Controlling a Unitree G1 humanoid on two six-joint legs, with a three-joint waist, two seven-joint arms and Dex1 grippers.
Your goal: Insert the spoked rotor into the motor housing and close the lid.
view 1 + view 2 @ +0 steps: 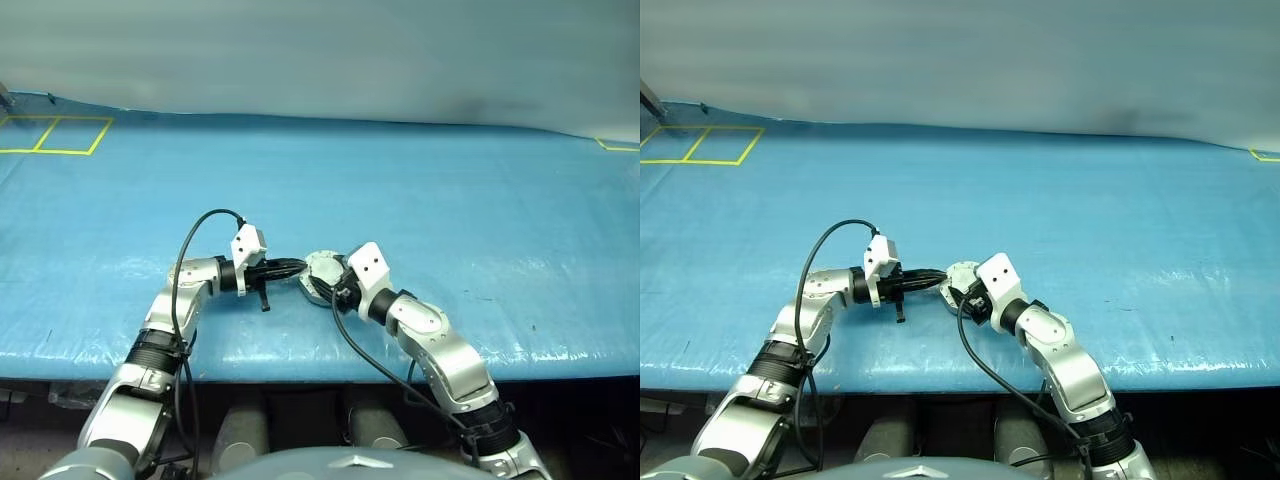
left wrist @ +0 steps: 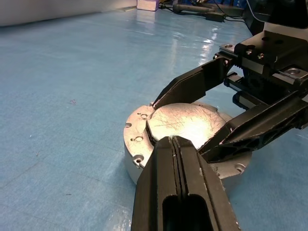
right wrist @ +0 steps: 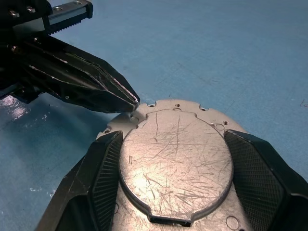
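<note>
Housing [image 3: 175, 159], flat silvery face up, sits on the blue table [image 1: 450, 200] near its front edge, between both arms. Left gripper [image 2: 174, 140] clenched, tips at housing's rim; right gripper [image 3: 175, 178] grasps housing's raised round top by its sides, fingers [image 3: 103, 168] spread wide.

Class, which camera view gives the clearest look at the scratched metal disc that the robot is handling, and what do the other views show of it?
The right wrist view: the disc faces the camera, scratches and rim holes plain, between the right tool's fingers. The left wrist view shows it low and slanted, partly behind the shut left tool. The eye views show a small grey patch between both arms.
</note>
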